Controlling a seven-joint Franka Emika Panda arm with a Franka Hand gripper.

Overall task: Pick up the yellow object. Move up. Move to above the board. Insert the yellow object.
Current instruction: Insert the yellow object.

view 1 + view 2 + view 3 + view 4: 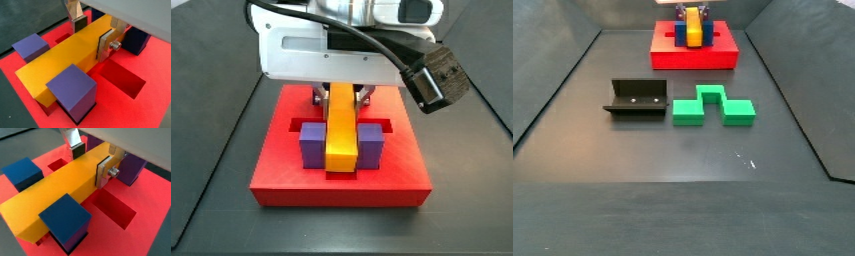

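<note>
The yellow object [63,62] is a long yellow-orange bar lying along the middle of the red board [152,102], between upright blocks [72,90] on either side. It shows in both wrist views [60,193] and both side views [341,135] [691,35]. My gripper [91,36] is over the far part of the bar with one finger on each long side, the dark pads against it. It also shows in the wrist view [90,163] and from the side [342,95]. The bar's lower part is hidden by the blocks.
An empty recessed slot [127,80] lies in the board beside the bar. On the dark floor in front of the board [673,58] stand the fixture [636,100] and a green notched block [714,106]. Dark walls bound the floor.
</note>
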